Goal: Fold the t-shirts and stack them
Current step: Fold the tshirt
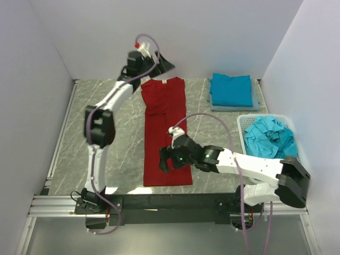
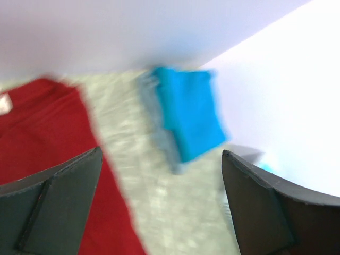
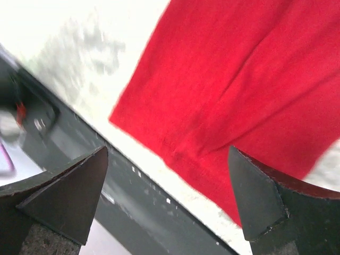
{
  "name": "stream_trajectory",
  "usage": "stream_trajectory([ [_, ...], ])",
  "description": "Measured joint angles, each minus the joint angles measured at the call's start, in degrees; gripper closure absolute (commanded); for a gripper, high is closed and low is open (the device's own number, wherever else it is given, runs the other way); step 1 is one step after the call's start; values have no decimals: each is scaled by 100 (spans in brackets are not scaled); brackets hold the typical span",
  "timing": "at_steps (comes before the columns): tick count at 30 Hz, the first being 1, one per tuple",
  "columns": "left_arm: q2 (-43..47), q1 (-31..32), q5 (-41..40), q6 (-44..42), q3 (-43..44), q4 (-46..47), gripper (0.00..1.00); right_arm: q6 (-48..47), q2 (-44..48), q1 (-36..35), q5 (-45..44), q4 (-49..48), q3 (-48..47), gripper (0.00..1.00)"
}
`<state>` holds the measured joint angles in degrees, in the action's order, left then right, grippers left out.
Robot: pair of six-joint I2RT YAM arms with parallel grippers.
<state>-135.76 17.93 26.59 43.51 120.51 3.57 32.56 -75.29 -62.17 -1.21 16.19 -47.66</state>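
A deep red t-shirt (image 1: 164,133) lies on the marble table as a long narrow strip, sleeves folded in and white neck label at the far end. My left gripper (image 1: 162,65) hovers open just beyond that collar end. In the left wrist view the red t-shirt (image 2: 42,143) is at the left and nothing sits between the fingers (image 2: 64,196). My right gripper (image 1: 166,159) hangs open over the strip's near part. The right wrist view shows the red t-shirt's hem corner (image 3: 212,90) below the empty gripper (image 3: 167,196). A folded teal t-shirt (image 1: 231,89) lies at the back right.
The folded teal t-shirt (image 2: 191,117) rests on a folded grey-blue t-shirt. A white mesh basket (image 1: 245,123) at the right edge holds crumpled teal shirts (image 1: 270,137). A dark rail (image 3: 138,212) runs along the table's near edge. White walls enclose three sides.
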Motion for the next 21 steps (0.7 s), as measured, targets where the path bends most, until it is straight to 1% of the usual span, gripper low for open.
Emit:
stream_trajectory([
  [5, 2413, 4, 20, -85, -1410, -92, 0, 164, 863, 428, -402, 55, 256, 0],
  [8, 3934, 59, 31, -83, -2874, 238, 1, 284, 1561, 938, -398, 114, 704, 0],
  [11, 5108, 249, -116, -50, -4557, 503, 1, 376, 2212, 1344, -437, 238, 1180, 0],
  [13, 5619, 433, -302, 13, -5617, 476, 0, 457, 2588, 1458, -516, 404, 1449, 0],
  [16, 6072, 713, -643, 203, -6891, 223, 1, 514, 2883, 1502, -498, 568, 1698, 0],
  [19, 6712, 968, -988, 566, -8129, -175, 1, 525, 2986, 1523, -214, 568, 1926, 0],
  [21, 7399, 1158, -1241, 874, -8876, -507, 1, 531, 2922, 1523, 127, 562, 2081, 0],
])
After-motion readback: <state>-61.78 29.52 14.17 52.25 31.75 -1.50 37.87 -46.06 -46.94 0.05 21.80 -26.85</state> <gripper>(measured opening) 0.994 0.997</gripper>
